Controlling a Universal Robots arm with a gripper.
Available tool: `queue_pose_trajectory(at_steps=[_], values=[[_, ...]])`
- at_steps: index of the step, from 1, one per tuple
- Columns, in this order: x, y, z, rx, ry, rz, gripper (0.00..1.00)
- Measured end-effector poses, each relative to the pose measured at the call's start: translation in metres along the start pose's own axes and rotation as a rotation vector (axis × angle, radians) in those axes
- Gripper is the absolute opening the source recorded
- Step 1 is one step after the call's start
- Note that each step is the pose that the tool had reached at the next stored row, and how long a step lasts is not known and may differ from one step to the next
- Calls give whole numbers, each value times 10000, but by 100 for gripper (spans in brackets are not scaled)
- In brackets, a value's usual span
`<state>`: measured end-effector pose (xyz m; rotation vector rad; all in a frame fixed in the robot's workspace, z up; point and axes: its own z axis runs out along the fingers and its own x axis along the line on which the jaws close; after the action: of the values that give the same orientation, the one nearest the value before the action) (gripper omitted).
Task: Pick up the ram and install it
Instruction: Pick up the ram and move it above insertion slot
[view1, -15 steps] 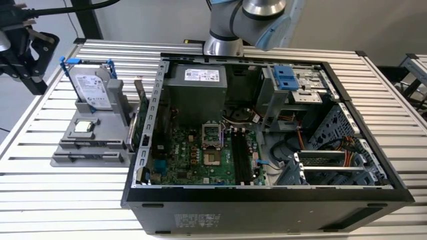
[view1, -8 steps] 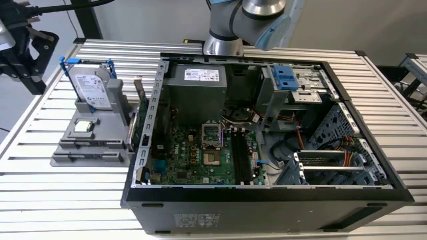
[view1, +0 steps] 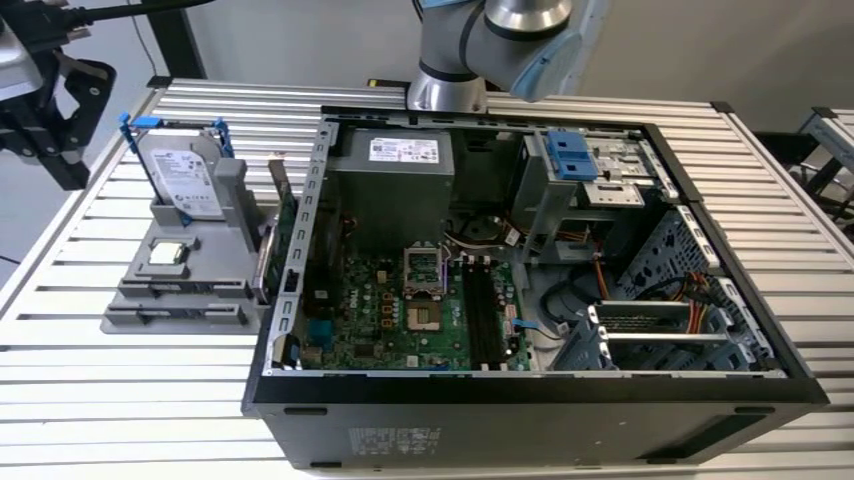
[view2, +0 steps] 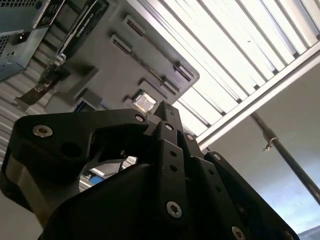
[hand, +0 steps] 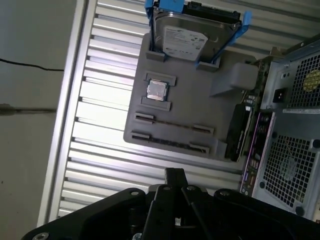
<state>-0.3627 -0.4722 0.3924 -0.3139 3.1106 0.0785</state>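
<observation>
The ram (hand: 167, 141) is a thin dark stick set on edge between two clips near the edge of the grey holder plate (hand: 190, 107). A similar thin strip (hand: 172, 124) sits in the row beside it. My black gripper (hand: 175, 175) hangs high over the slatted table, off the plate's ram side, fingers together and nothing held. In the exterior view the gripper (view1: 64, 168) is at the far left, left of the holder plate (view1: 180, 275). The second wrist view has the fingertips (view2: 165, 109) pointing toward the plate (view2: 125, 60). The motherboard's long black slots (view1: 483, 315) lie inside the open case.
A silver hard drive (hand: 184, 39) in a blue frame and a square chip (hand: 156, 90) also sit on the plate. A dark card (hand: 238, 131) stands between the plate and the open computer case (view1: 534, 390). The arm's base (view1: 447, 85) rises behind the case.
</observation>
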Motion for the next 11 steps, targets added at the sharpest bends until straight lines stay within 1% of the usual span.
queue_pose_trajectory(at_steps=[11], values=[[15, 3, 0, 22, 59, -1026, 0]])
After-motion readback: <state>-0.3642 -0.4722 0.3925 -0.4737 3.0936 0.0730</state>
